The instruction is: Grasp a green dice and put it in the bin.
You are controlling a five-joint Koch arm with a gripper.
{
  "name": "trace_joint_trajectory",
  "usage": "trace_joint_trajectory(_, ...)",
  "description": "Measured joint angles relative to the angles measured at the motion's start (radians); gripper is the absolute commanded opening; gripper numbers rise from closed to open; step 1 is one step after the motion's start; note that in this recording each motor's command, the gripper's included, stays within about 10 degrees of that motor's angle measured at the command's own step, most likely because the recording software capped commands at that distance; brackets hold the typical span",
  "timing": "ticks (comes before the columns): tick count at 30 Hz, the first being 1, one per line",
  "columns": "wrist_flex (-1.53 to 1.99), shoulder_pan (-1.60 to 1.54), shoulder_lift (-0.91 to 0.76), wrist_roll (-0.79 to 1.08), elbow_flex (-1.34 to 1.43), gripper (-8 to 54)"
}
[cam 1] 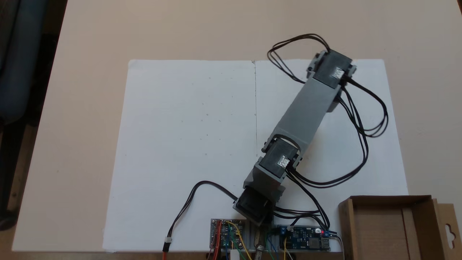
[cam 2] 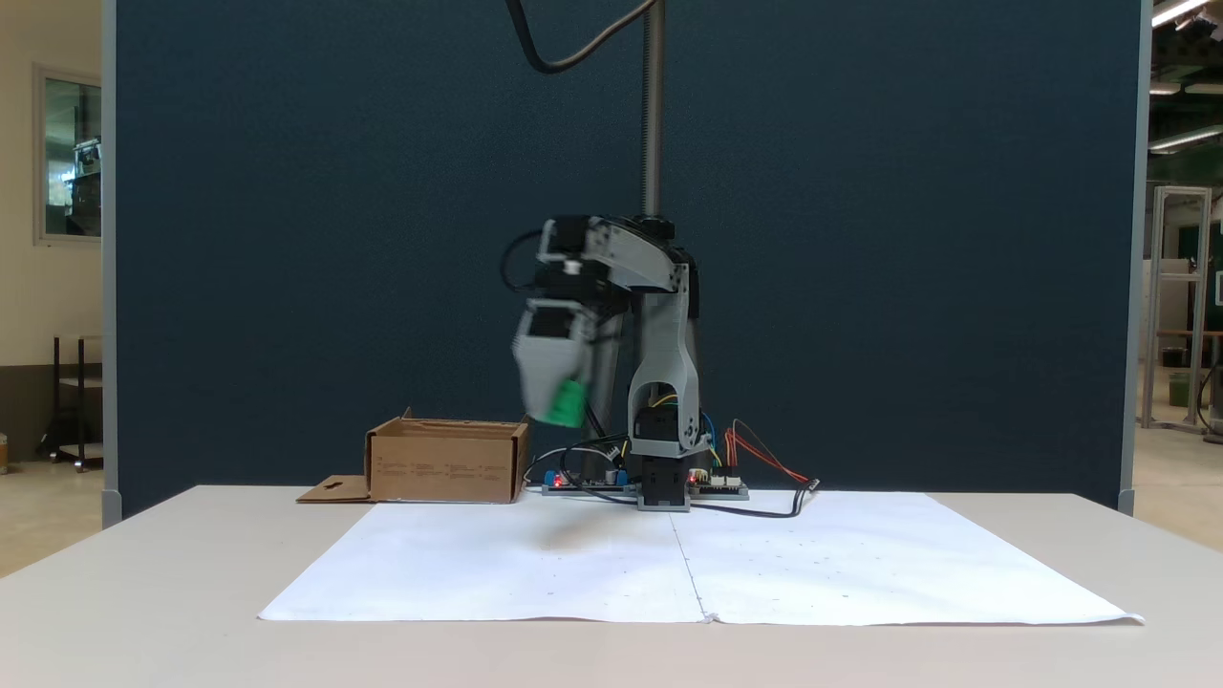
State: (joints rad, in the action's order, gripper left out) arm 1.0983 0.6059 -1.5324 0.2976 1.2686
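Your gripper (cam 2: 566,406) is clenched on the dice (cam 2: 570,402), lifted clear of the table for carry. The bin (cam 2: 445,462) sits approx 5 o'clock from it; swing over, then release.

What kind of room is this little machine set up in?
Probably a lab or workshop in a larger hall. A dark blue partition panel stands behind the pale table, bare circuit boards with loose wires sit at the grey arm's base, and metal frames stand beyond.
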Motion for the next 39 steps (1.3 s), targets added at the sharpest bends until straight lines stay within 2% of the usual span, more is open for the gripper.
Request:
trace_joint_trajectory(5,0.006,0.279,-0.002,-0.002,-0.117,12.2)
trace_joint_trajectory(12,0.006,0.749,0.018,0.000,-0.124,12.2)
trace_joint_trajectory(20,0.000,1.163,0.153,0.003,-0.124,12.2)
trace_joint_trajectory(25,-0.011,1.218,0.227,0.005,-0.123,12.2)
trace_joint_trajectory(26,-0.012,1.220,0.225,0.005,-0.123,15.4)
trace_joint_trajectory(28,-0.028,1.220,0.229,0.005,-0.124,32.7)
trace_joint_trajectory(31,-0.043,1.220,0.236,0.005,-0.126,40.2)
trace_joint_trajectory(39,-0.107,1.193,0.253,0.006,-0.137,41.1)
